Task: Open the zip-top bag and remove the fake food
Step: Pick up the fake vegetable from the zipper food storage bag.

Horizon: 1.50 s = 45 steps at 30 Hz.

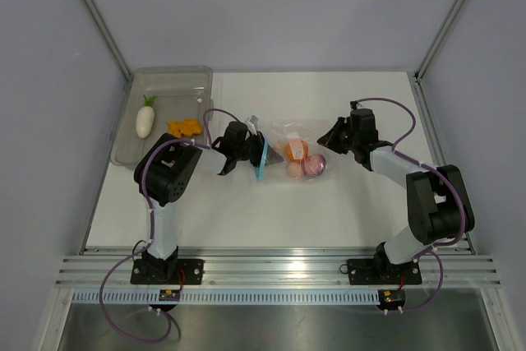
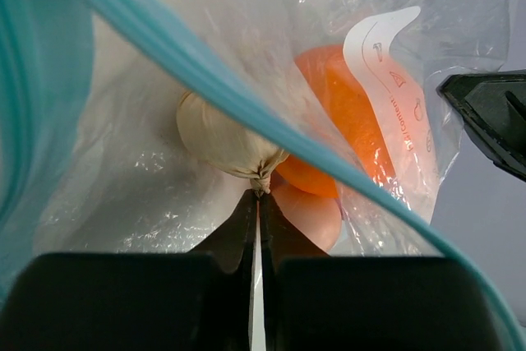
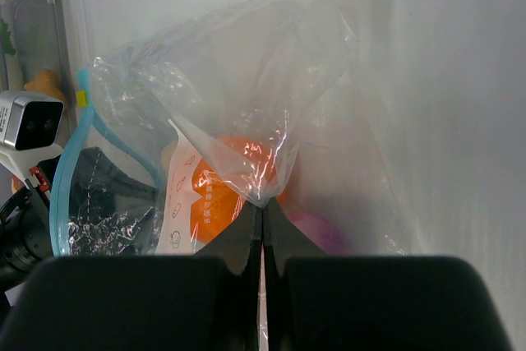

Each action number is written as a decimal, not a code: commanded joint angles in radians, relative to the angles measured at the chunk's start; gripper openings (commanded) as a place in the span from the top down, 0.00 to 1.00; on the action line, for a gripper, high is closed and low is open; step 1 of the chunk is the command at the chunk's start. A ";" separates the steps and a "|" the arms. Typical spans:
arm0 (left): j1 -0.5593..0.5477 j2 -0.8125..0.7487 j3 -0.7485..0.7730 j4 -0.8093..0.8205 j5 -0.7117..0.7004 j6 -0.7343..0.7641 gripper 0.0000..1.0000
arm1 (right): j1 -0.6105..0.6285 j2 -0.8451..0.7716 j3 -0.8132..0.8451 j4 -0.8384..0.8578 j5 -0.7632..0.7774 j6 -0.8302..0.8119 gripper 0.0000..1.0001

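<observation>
The clear zip-top bag (image 1: 283, 133) lies mid-table, its light blue zip strip (image 2: 205, 71) standing open to the left. My left gripper (image 2: 260, 195) reaches in through the mouth and is shut on the stem tip of a white garlic-shaped piece of fake food (image 2: 218, 141). An orange piece (image 2: 345, 113) and a pinkish egg (image 2: 308, 211) lie just behind it. A purple onion (image 3: 316, 232) sits deeper in the bag. At the bag's far end, my right gripper (image 3: 263, 205) is shut on a fold of the plastic.
A smoky-grey tray (image 1: 140, 80) stands at the back left, holding a white radish (image 1: 145, 119) and orange-yellow pieces (image 1: 184, 127). Grey walls close in the table at the back and on both sides.
</observation>
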 commanded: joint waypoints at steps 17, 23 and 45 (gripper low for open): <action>-0.006 -0.095 -0.069 0.105 0.031 -0.011 1.00 | 0.011 -0.053 0.010 -0.001 0.105 -0.014 1.00; -0.006 -0.129 -0.104 0.114 0.038 -0.013 1.00 | 0.009 -0.051 0.014 -0.015 0.142 -0.011 1.00; 0.011 -0.160 -0.117 0.045 0.015 0.015 0.58 | -0.007 -0.079 0.008 -0.038 0.175 -0.003 1.00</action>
